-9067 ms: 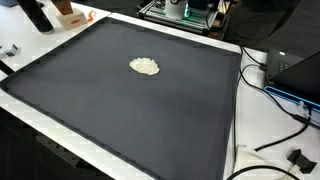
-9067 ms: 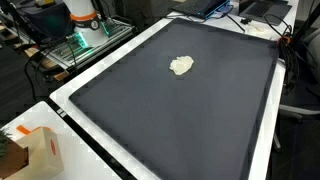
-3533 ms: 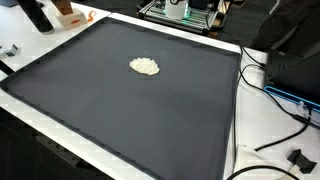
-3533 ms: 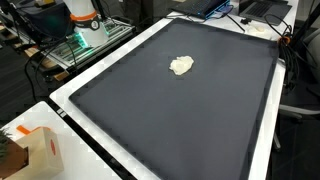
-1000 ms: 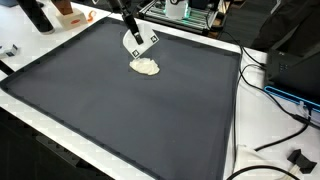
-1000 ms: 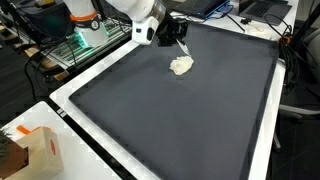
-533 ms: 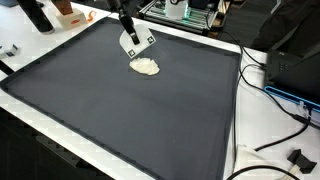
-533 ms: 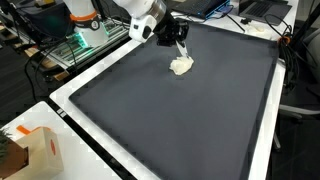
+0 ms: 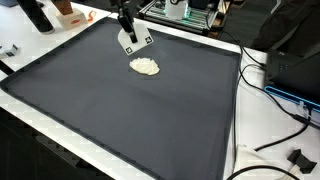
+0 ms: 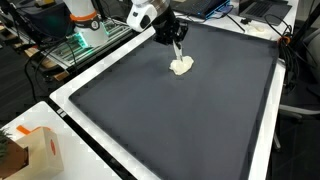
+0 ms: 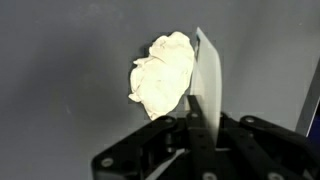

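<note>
Wrist view has the gripper (image 11: pixel 256 62) closed on a white scraper, which stands (image 11: pixel 206 80) upright in mid-frame. The flattened lump of white dough (image 11: pixel 163 73) lies just beside the scraper; whether they touch cannot be told. In both exterior views the gripper hangs just above the dough, which rests on the dark mat (image 9: pixel 120 110), away from its edges. A carton (image 10: pixel 42 150) stands off the mat near one corner.
</note>
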`<state>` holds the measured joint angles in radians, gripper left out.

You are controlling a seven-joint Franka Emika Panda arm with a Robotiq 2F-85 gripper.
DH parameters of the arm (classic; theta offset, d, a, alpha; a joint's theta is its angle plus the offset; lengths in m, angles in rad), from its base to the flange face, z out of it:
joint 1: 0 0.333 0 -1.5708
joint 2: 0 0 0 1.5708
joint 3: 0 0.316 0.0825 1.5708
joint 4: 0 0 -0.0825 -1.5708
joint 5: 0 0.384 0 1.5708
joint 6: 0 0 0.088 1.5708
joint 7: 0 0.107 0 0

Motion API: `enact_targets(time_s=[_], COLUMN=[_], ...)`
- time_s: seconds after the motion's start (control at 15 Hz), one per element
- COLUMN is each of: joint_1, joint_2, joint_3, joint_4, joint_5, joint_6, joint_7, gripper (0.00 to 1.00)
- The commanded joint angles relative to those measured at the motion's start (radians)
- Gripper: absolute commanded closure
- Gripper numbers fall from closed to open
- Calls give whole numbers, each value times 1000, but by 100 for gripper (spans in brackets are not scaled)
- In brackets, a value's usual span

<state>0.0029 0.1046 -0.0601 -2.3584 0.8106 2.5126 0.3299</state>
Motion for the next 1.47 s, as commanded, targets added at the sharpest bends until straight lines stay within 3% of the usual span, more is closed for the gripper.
enact_targets(time_s=[0.0, 0.33, 0.67, 1.0, 1.4], joint_1=[18, 21, 13, 11, 14], joint_2=[-58, -105, -154, -193, -230], joint_3=[8, 20, 42, 70, 100], joint_4=[-56, -69, -62, -47, -26], joint_5=[-184, -467, -684, -784, -824], joint_6=[43, 29, -16, -96, -201], joint_7=[182, 401, 523, 537, 495], gripper=[99, 99, 99, 99, 99])
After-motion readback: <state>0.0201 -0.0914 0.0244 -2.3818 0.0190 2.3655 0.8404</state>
